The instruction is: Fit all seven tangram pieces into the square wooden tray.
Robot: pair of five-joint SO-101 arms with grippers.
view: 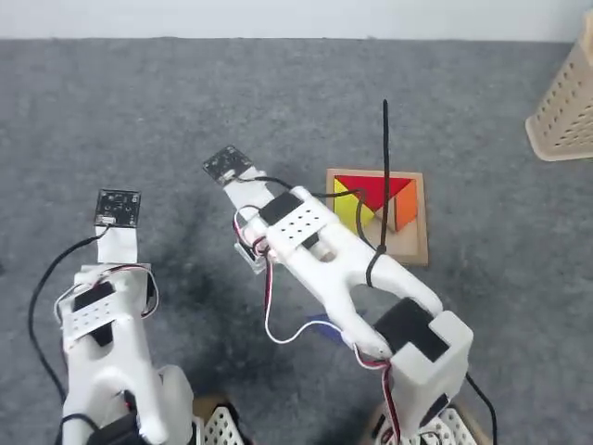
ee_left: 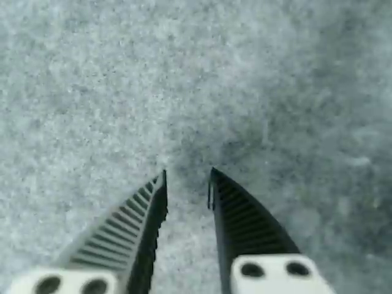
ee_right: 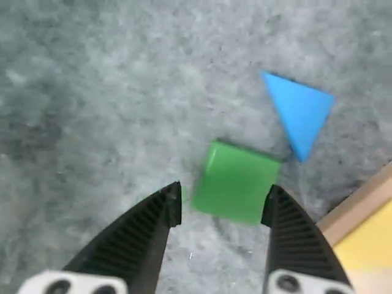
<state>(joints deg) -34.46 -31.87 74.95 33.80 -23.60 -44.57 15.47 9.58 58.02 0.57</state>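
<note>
The counter [view: 139, 102] is covered edge to edge by a grey, speckled, felt-like mat; a cream basket [view: 567, 97], pierced with rows of small holes, is set at the far right corner and is cut off by the frame; a pale wall strip [view: 278, 19] is seen beyond the far edge.

A: What's your desk [view: 139, 111] covered in?
B: Fuzzy matt cloth. Your tray [view: 422, 232] is bare wood; the green square [ee_right: 236, 182] looks smooth, faintly shiny, and the right hand [ee_right: 225, 188] ribbed black plastic.
</note>
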